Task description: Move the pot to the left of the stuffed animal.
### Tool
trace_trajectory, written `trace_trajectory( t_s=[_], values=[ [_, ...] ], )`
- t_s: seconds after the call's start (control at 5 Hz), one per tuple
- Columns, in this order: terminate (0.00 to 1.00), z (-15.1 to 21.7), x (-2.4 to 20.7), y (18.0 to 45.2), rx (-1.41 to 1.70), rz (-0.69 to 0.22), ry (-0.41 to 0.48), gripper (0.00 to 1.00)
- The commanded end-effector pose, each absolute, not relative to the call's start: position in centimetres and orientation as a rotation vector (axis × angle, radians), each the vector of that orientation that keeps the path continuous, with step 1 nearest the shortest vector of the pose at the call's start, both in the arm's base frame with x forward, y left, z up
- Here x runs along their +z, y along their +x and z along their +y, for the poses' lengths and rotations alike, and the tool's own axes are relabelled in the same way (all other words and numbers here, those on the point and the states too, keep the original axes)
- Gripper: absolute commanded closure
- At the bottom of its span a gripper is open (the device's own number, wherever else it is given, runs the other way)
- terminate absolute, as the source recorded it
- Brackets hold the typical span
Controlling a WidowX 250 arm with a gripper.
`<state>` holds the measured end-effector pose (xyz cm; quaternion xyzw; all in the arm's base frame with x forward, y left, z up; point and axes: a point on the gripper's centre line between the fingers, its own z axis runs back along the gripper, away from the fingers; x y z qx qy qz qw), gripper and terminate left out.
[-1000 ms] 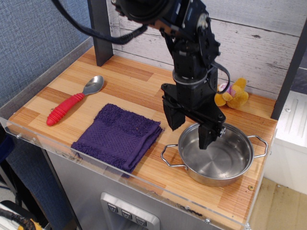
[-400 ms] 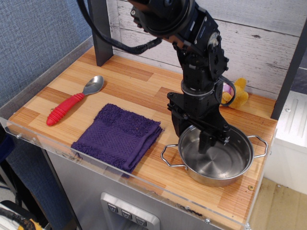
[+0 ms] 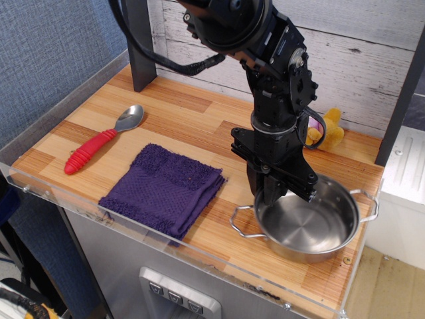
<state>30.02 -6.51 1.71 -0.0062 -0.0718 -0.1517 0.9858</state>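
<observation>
The shiny steel pot (image 3: 312,226) with two wire handles sits at the front right of the wooden counter. My gripper (image 3: 271,194) is straight above the pot's back-left rim and is shut on that rim, one finger inside and one outside. The pot looks slightly tilted. The yellow-tan stuffed animal (image 3: 330,133) with a pink ear lies at the back right against the wall, behind the pot and partly hidden by my arm.
A folded purple towel (image 3: 165,188) lies left of the pot. A spoon with a red handle (image 3: 99,141) lies at the left. A dark post (image 3: 137,46) stands at the back left. The counter's right edge (image 3: 372,219) is close to the pot.
My gripper came down over the pot's back-left rim and closed on it. The pot has shifted a little to the right and toward the front.
</observation>
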Motion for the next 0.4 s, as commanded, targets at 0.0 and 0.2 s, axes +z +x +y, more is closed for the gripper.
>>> trace_trajectory(
  t_s=[0.0,0.2],
  values=[
    [0.00,-6.8,3.6,30.1,-0.320,-0.195,-0.009,1.00],
    [0.00,-6.6,5.0,30.0,-0.323,-0.218,-0.016,1.00]
  ],
)
